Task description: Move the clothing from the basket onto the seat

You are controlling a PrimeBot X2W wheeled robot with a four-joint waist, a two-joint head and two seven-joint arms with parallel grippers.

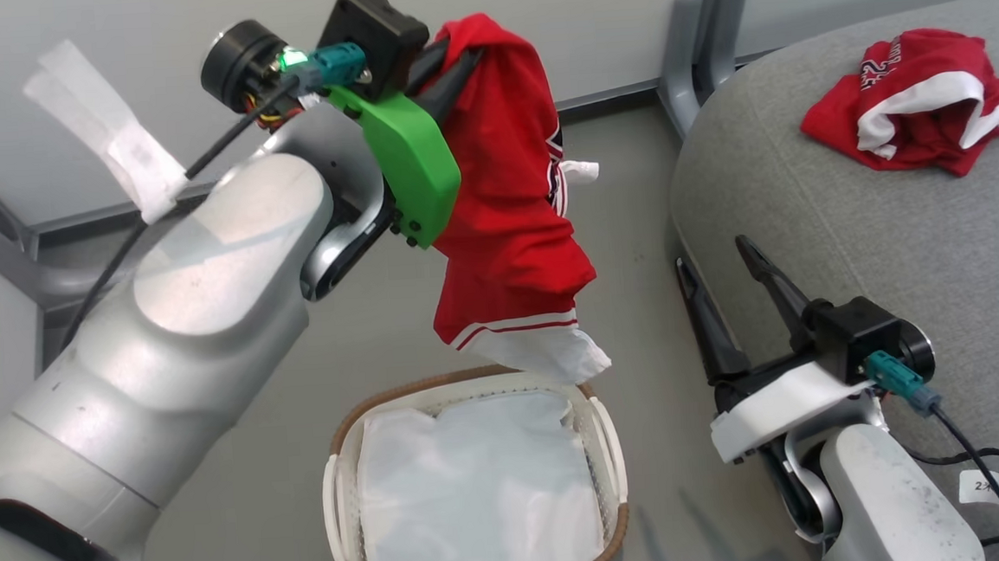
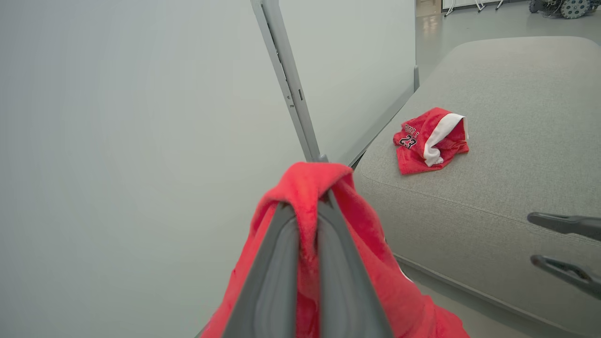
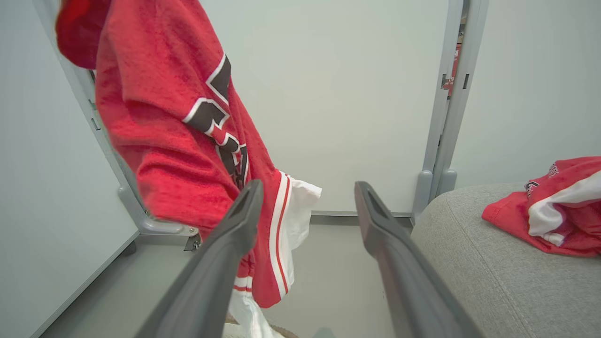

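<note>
My left gripper (image 1: 463, 44) is shut on a red jersey (image 1: 509, 228) that hangs high over the floor, its white hem just above the basket's far rim. From the left wrist, the fingertips (image 2: 307, 202) pinch a fold of the red jersey (image 2: 357, 263). The basket (image 1: 615, 534), white with a brown braided rim, holds a white liner cloth (image 1: 478, 499). A second red jersey (image 1: 913, 99) lies crumpled on the grey seat (image 1: 851, 207), also the second jersey (image 2: 429, 141). My right gripper (image 1: 719, 254) stands open beside the seat's edge, empty, its fingers (image 3: 244, 211) to the right of the hanging jersey (image 3: 173, 122).
Pale partition panels on grey posts (image 1: 701, 34) close the back. Grey floor (image 1: 627, 247) runs between basket and seat. A white paper tag (image 1: 109, 131) flaps on the left arm's cable. A black cable (image 1: 997, 475) trails from the right wrist over the seat.
</note>
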